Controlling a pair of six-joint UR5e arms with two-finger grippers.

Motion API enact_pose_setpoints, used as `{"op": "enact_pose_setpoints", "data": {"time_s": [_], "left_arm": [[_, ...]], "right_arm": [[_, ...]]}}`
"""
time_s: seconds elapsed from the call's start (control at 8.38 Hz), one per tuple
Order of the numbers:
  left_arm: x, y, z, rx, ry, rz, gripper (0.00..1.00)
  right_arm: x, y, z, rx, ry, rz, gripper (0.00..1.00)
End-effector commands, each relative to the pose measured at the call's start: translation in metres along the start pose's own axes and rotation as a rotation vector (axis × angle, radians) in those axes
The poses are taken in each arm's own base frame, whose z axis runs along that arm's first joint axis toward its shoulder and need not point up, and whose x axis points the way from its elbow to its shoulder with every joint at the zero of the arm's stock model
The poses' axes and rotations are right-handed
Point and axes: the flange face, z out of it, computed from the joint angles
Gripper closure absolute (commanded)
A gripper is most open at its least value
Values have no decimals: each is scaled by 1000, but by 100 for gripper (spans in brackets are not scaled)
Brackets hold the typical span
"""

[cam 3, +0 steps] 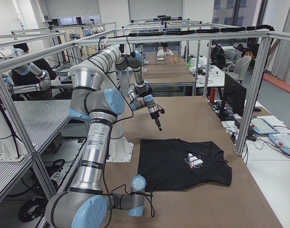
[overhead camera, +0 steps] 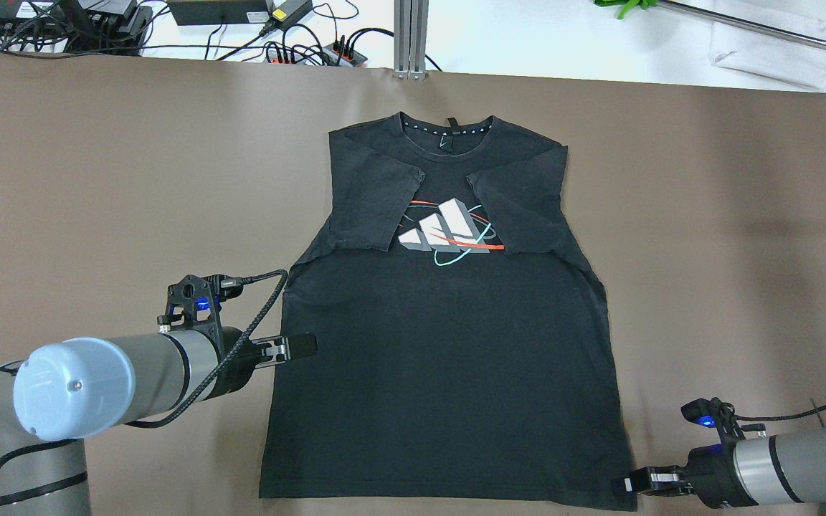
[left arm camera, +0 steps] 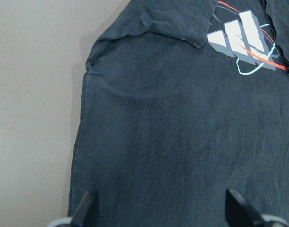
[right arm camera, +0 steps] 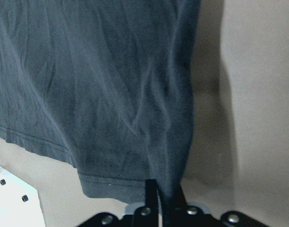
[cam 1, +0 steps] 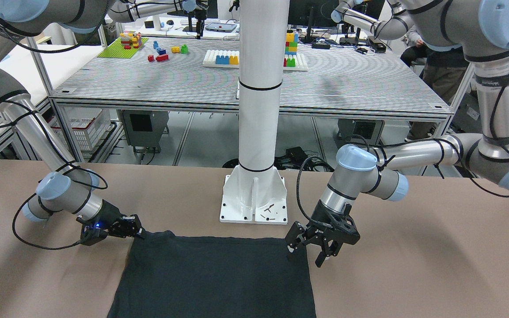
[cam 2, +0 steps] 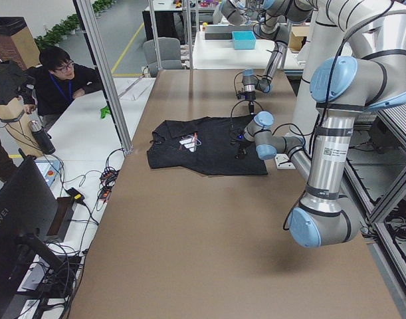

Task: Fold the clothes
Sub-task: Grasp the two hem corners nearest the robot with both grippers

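A black T-shirt point(overhead camera: 449, 358) lies flat on the brown table, collar away from me, both sleeves folded in over a white logo point(overhead camera: 442, 229) with red and teal lines. My left gripper point(overhead camera: 305, 346) is open and empty, raised over the shirt's left side edge; in the left wrist view its fingers point(left arm camera: 87, 208) stand wide apart above the fabric point(left arm camera: 182, 132). My right gripper point(overhead camera: 624, 484) is shut on the shirt's near right hem corner; the right wrist view shows it point(right arm camera: 163, 189) pinching the cloth point(right arm camera: 87, 85). The front view shows both, left point(cam 1: 304, 257) and right point(cam 1: 138, 232).
The white pillar's base point(cam 1: 254, 198) stands just behind the shirt's hem. Brown table point(overhead camera: 97, 179) spreads wide on both sides. Cables and power strips point(overhead camera: 298, 50) lie past the far edge. A seated person point(cam 2: 63, 80) is beyond the table.
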Motion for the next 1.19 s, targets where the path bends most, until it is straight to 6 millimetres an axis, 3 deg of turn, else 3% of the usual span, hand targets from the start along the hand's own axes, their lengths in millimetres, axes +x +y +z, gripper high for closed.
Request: {"op": "enact_pose_setpoints", "data": {"time_s": [0.0,0.24,0.36,0.6,0.72,1.07], "left_arm": [[5,10,-3,-2,16,7,6],[22,26,-28,-38,81,-14,6],[28,48,-32,-67,98,-38,6],[-10,103,-31,-63,151,-8,6],[-29,110,-30,-66,138,3,6],[-54,128,-22,-45,77,34,6]], "right_arm": [[-2,0,-4,4,-20,0,100],[9,8,-25,6,-73,-27,100],[10,3,-33,22,-92,-35,100],[8,-9,-47,46,-101,-36,100],[7,-12,-51,57,-107,-39,100],[6,-12,-51,59,-108,-41,100]]}}
